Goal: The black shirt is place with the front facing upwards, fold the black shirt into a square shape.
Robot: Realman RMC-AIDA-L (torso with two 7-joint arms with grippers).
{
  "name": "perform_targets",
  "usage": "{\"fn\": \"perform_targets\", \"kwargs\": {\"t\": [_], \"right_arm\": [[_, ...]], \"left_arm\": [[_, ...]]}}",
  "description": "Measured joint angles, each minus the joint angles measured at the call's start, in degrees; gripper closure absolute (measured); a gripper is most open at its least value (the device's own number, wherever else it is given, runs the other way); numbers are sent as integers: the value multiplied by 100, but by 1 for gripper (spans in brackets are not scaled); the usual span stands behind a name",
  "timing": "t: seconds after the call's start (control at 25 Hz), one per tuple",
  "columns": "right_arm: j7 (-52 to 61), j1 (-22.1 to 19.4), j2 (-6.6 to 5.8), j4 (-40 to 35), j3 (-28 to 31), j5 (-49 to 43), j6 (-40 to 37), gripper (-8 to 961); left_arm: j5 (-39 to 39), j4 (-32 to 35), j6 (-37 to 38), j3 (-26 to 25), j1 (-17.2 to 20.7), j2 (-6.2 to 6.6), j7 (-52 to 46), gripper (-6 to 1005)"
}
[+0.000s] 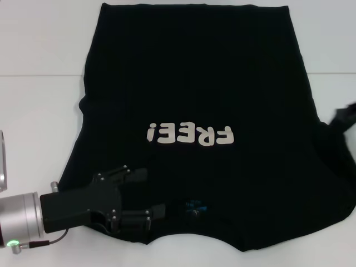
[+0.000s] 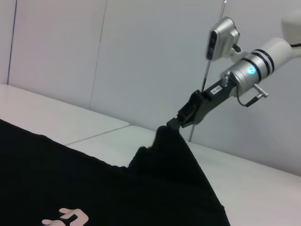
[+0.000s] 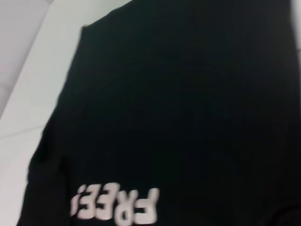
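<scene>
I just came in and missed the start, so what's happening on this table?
A two-armed robot is folding the black shirt, which lies face up on the white table, its "FREE!" print showing. The left pincer sits low at the shirt's shoulder beside the collar. The right pincer pinches the opposite sleeve and has it lifted off the table. No fold is made yet.

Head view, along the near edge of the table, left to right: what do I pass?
Left claw on the shirt's near-left corner → blue neck label → right claw at the far right edge.
</scene>
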Motion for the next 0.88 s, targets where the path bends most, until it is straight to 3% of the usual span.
{"fn": "perform_targets", "kwargs": {"t": [0.28, 0.48, 0.64, 0.88], "right_arm": [[-253, 682, 263, 343, -650, -7, 257, 898], [-269, 847, 485, 362, -1024, -13, 492, 893], [-359, 795, 522, 373, -1008, 63, 553, 889], [-1094, 329, 500, 366, -972, 1017, 348, 764]], "left_arm": [[0, -3, 4, -35, -1, -7, 0, 53], [0, -3, 13, -60, 0, -18, 0, 54], [0, -3, 15, -66, 8, -20, 0, 54], [0, -34, 47, -287, 17, -32, -87, 53]]}}
